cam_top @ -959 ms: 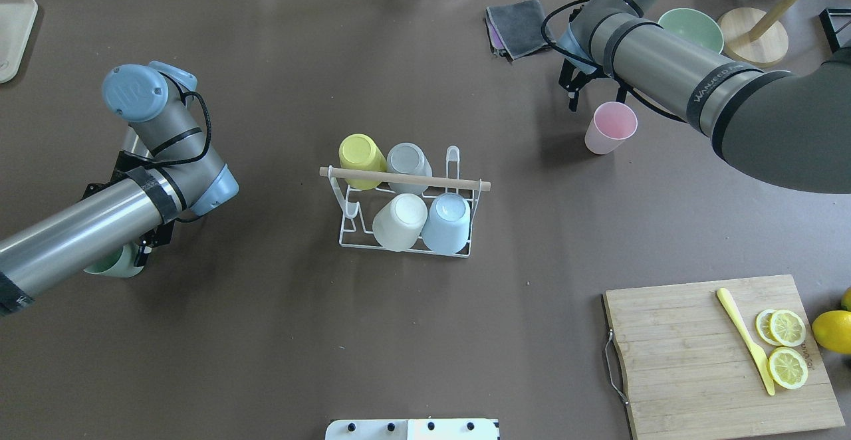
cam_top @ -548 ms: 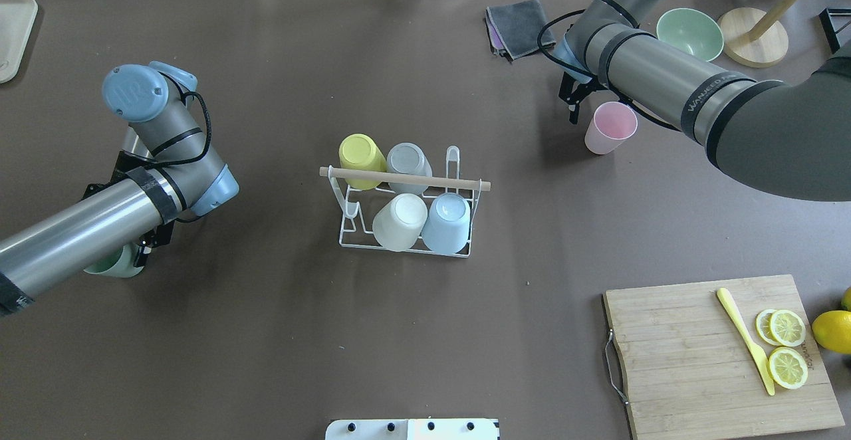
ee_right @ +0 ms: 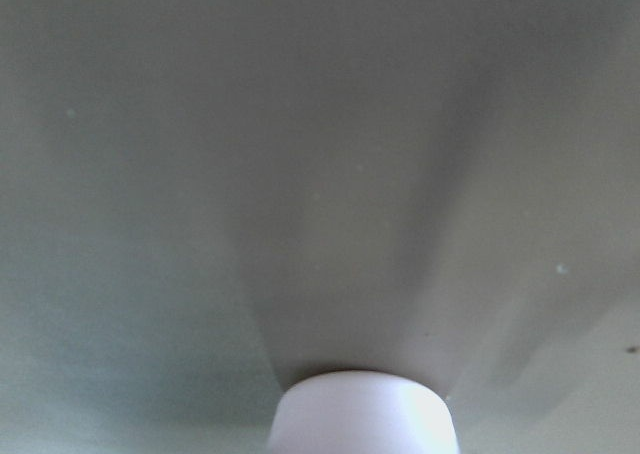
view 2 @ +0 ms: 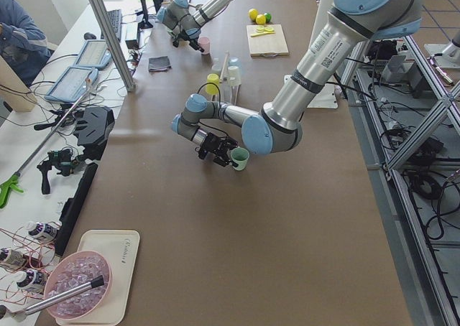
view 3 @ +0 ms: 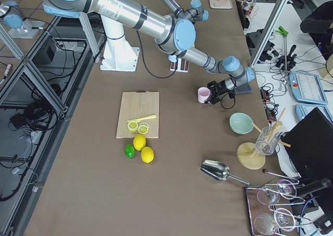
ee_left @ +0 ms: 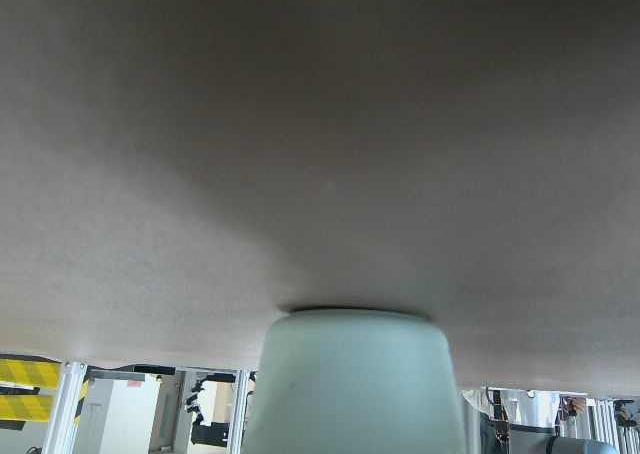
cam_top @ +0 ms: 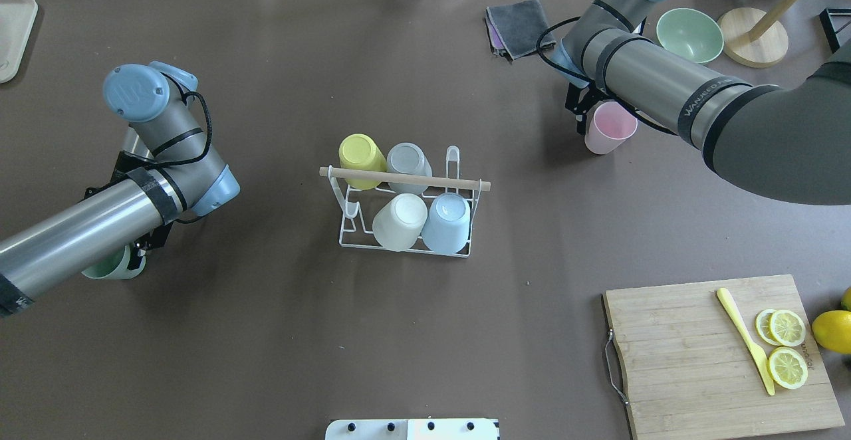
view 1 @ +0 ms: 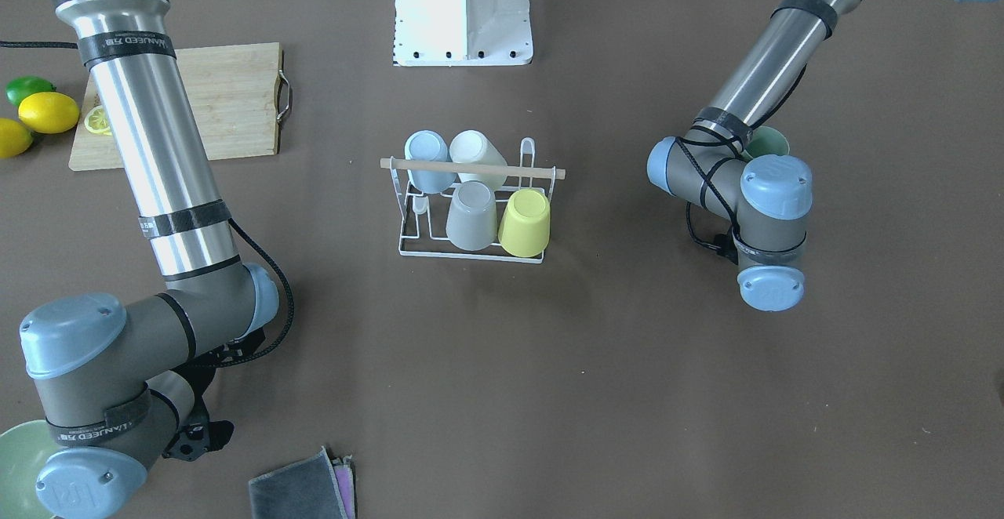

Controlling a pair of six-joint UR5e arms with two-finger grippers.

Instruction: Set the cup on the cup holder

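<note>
Cup holder (cam_top: pixel 439 181) centred on worktop (cam_top: pixel 266 327).
Left hand (view 2: pixel 228 154) is closing on the green cup (view 2: pixel 240 158), right at it; right hand (view 3: pixel 211 93) sits at the pink cup's (cam_top: pixel 610 129) rim, closed or not I cannot tell.

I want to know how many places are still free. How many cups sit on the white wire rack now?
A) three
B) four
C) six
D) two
B: the cup holder carries the yellow cup, the grey cup, the cream cup and the light blue cup, and no others.
</note>
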